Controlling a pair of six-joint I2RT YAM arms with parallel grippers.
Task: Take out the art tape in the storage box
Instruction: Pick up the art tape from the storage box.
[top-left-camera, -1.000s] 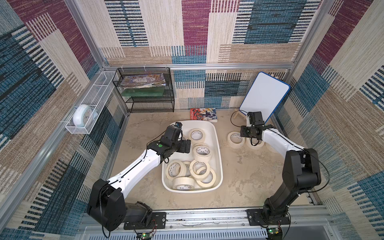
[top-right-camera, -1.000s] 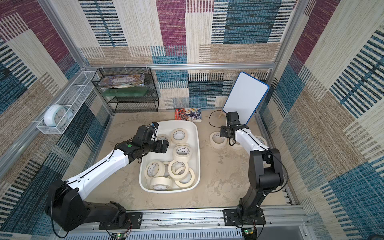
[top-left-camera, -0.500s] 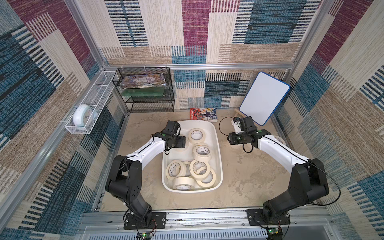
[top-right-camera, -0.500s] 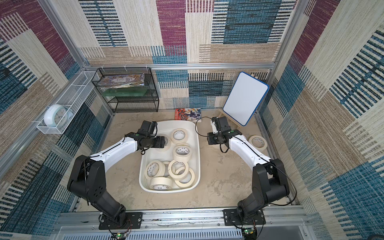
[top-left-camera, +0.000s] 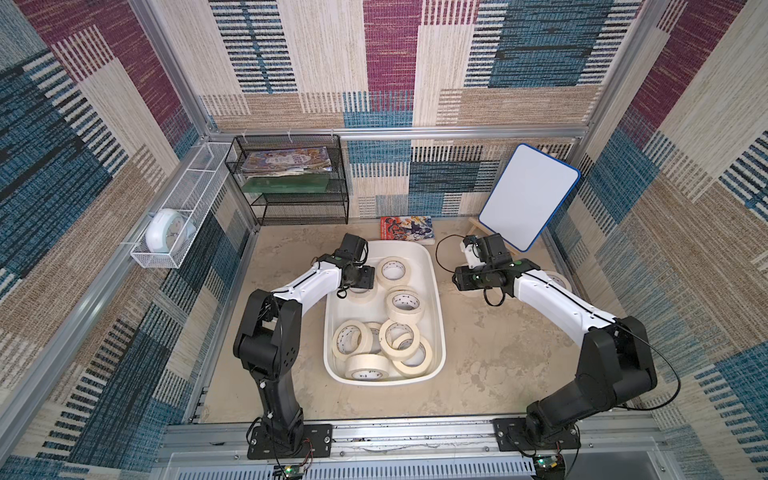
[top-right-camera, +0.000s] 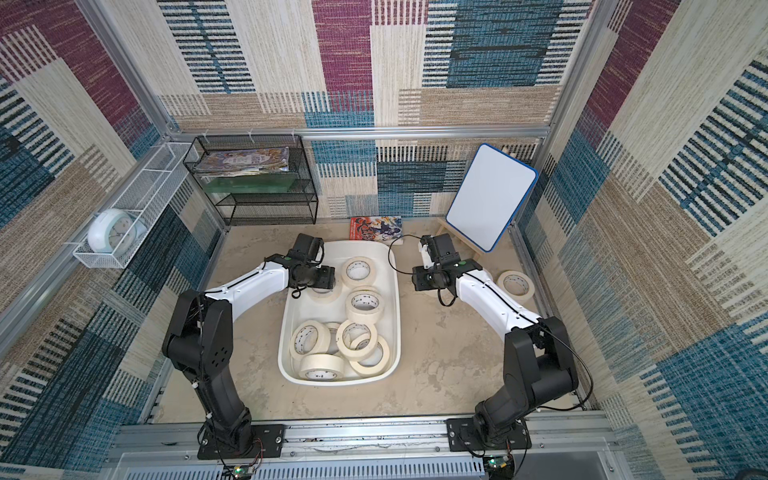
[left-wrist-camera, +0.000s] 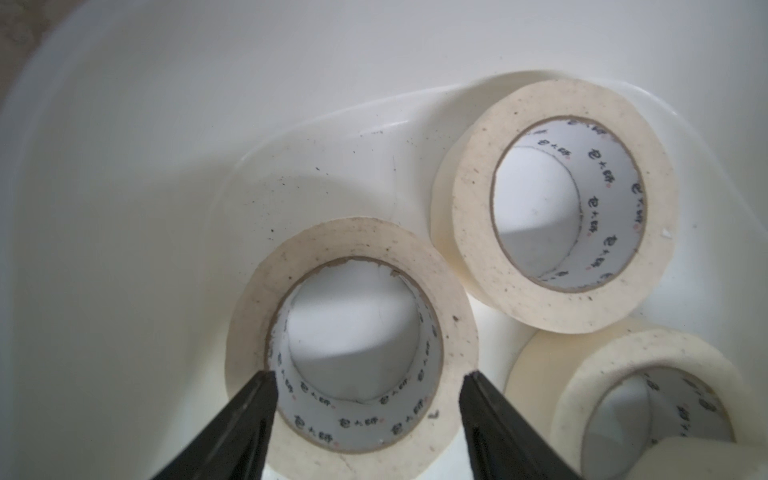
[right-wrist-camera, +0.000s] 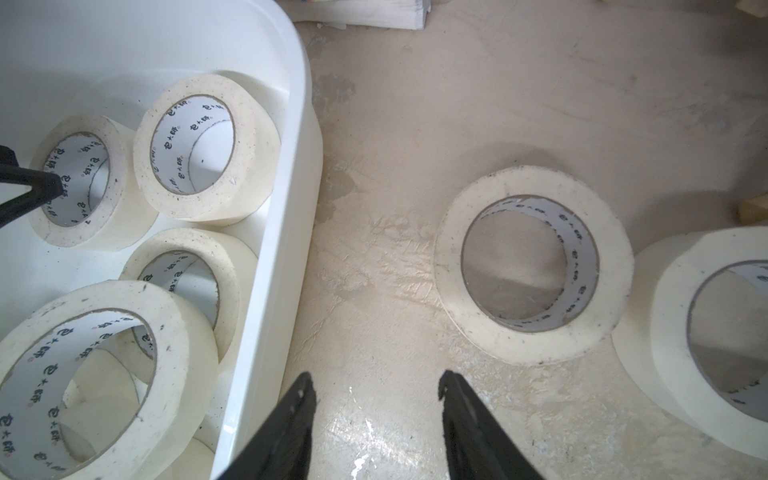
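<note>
Now that the left arm has folded back and dropped into the far left corner of the storage box (top-left-camera: 440, 328), the left gripper (left-wrist-camera: 368, 378) sits low over a flat-lying roll (left-wrist-camera: 353, 239) there. Its jaws are narrowing but still stand wide, one fingertip at the roll's inner edge and its partner at the outer edge. Whether they touch the tape yet I cannot tell, and nothing is lifted. Further along inside the box, the rest of the art tape (top-left-camera: 405, 318) lies loose, with several rolls piled toward the near end. Just outside the box's right wall, the right gripper (right-wrist-camera: 377, 376) has swung back from the far right side and hangs over bare tabletop (right-wrist-camera: 415, 124), jaws partly open and empty. Right of the box, three rolls (right-wrist-camera: 532, 187) already lie on the tabletop, well clear of it. The unloading looks partway done: the left side is about to claim the next roll, and the right side seems free to reach in for another.
</note>
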